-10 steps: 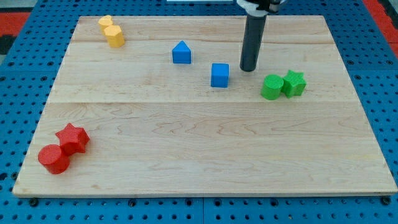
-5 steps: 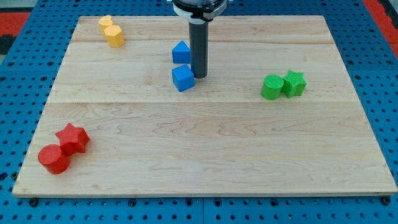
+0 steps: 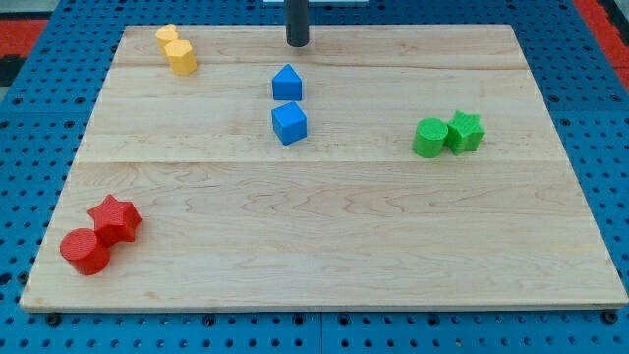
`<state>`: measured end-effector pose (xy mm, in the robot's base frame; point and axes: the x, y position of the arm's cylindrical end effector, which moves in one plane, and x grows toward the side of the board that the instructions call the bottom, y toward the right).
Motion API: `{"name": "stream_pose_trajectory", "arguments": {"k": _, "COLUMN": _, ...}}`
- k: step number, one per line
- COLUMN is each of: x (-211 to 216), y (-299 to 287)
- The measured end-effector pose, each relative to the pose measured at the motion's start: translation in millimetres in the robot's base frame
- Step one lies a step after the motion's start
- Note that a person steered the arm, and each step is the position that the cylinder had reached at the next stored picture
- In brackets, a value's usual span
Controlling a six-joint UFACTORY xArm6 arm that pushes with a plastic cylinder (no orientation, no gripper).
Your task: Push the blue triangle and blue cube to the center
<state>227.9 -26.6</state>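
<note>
The blue triangle [image 3: 287, 83] sits on the wooden board, above the board's middle. The blue cube [image 3: 290, 124] stands just below it, a small gap between them. My tip [image 3: 297, 43] is near the board's top edge, above the blue triangle and slightly to its right, apart from both blue blocks.
Two yellow blocks [image 3: 177, 49] stand together at the top left. A green cylinder [image 3: 429, 138] and a green star [image 3: 465, 132] touch at the right. A red star [image 3: 114, 217] and a red cylinder [image 3: 85, 252] sit at the bottom left.
The blue cube was pushed left until it stood under the blue triangle. My tip then moved from the cube's right side up to the board's top edge.
</note>
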Motion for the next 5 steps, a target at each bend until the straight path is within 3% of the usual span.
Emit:
{"name": "stream_pose_trajectory", "arguments": {"k": 2, "x": 73.7, "y": -33.3}}
{"name": "stream_pose_trajectory", "arguments": {"k": 3, "x": 84.6, "y": -37.3}}
{"name": "stream_pose_trajectory", "arguments": {"k": 4, "x": 83.5, "y": -37.5}}
{"name": "stream_pose_trajectory", "arguments": {"k": 5, "x": 48.6, "y": -34.8}}
